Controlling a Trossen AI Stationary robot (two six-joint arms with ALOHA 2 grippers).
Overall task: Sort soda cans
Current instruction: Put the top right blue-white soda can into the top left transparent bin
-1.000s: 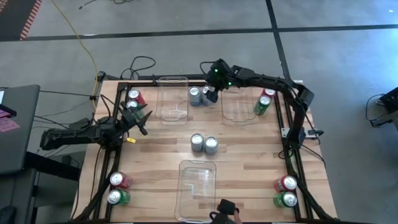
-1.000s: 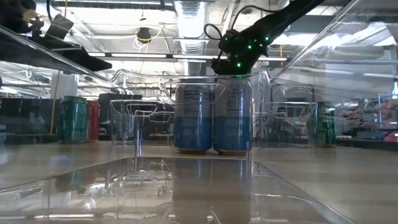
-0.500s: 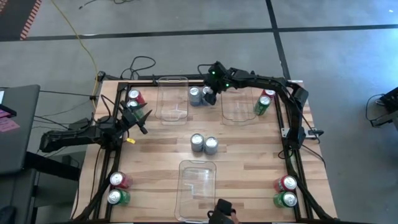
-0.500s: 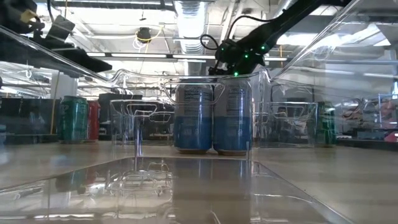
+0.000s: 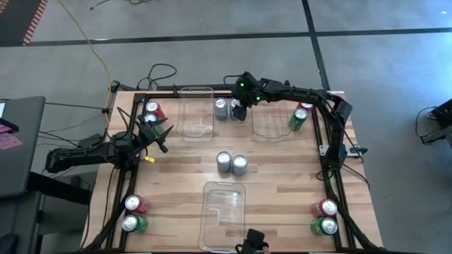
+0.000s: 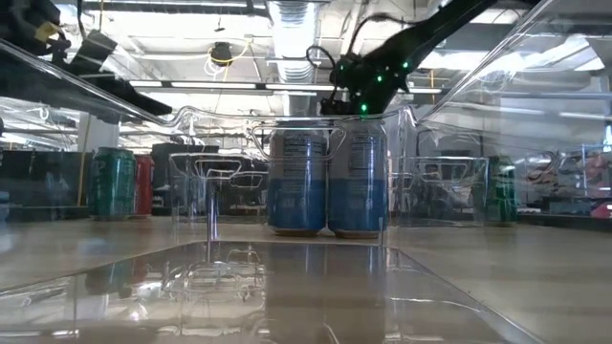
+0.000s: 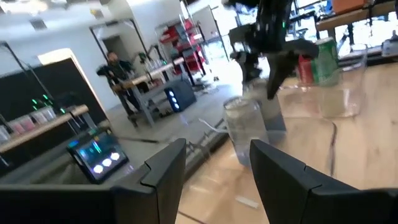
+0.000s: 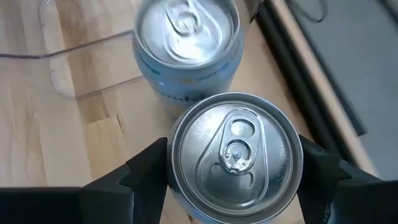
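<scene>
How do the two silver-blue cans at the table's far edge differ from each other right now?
The silver-blue can between the right gripper's fingers is straddled by the right gripper, whose two dark fingers flank its sides; the neighbouring silver-blue can stands free, beside a clear plastic bin. Both stand upright, unopened, with silver tops.

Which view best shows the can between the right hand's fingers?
Right wrist view: the silver-blue can fills it, fingers at both sides. High view shows it small under the right hand; low view hides it.
</scene>
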